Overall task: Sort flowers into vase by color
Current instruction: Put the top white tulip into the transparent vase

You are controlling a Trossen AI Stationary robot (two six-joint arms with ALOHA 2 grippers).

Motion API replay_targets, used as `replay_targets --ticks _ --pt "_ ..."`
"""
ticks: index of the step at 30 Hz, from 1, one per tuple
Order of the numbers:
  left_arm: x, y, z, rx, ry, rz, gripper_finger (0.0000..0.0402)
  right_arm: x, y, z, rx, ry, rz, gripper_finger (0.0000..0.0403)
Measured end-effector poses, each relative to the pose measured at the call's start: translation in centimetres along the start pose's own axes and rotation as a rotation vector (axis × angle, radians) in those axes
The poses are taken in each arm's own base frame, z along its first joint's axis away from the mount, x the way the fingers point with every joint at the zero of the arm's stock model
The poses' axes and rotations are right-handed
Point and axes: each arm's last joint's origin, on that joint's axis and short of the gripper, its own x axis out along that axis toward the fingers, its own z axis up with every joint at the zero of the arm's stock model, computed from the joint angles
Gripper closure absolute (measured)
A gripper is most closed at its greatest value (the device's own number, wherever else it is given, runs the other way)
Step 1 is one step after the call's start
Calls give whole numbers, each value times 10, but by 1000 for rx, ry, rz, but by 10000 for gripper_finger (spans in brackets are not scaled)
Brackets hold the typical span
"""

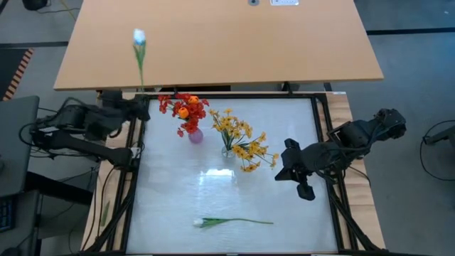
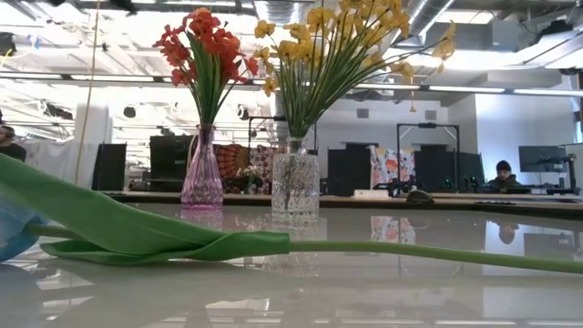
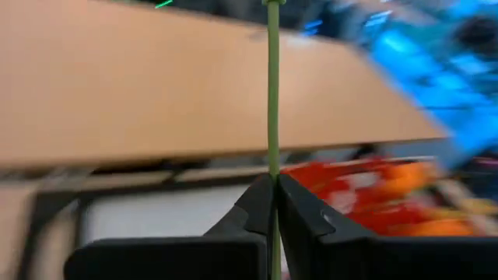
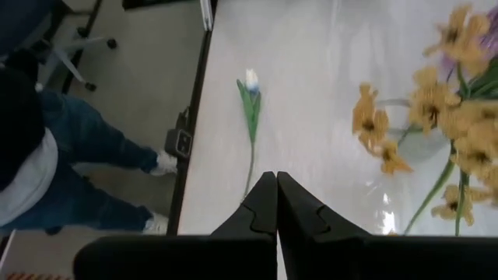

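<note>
The left gripper sits at the table's far left corner, clenched on the green stem of a white tulip whose bloom is held out over the wooden desk beyond the work surface. The right gripper hangs closed and empty above the right side of the white table, near the yellow flowers. Those stand in a clear vase, and the red and orange flowers stand just beside them in a pink vase. A second white tulip lies flat on the table near its front edge, well apart from both vases. The step in hand looks like carrying the held tulip toward a vase. No third vase shows, so the next move calls for choosing where white belongs, then swinging the stem in over a vase mouth and lowering it upright without knocking the blooms already there.
</note>
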Motion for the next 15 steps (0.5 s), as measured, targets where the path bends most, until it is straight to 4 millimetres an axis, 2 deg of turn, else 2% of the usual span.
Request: replay_targets --ticks 4,8,12,15 --pt "-6 -32 19 67 -48 -285 401 0 3 7 -2 -72 24 376" --pt "-10 -70 25 151 -84 -626 401 -1 7 16 -27 -165 60 376" --pt "-11 -112 14 239 -92 -940 401 -1 13 29 -99 -305 106 375" --pt "-7 -145 -8 329 -63 -1135 401 5 19 41 -217 -409 116 370"
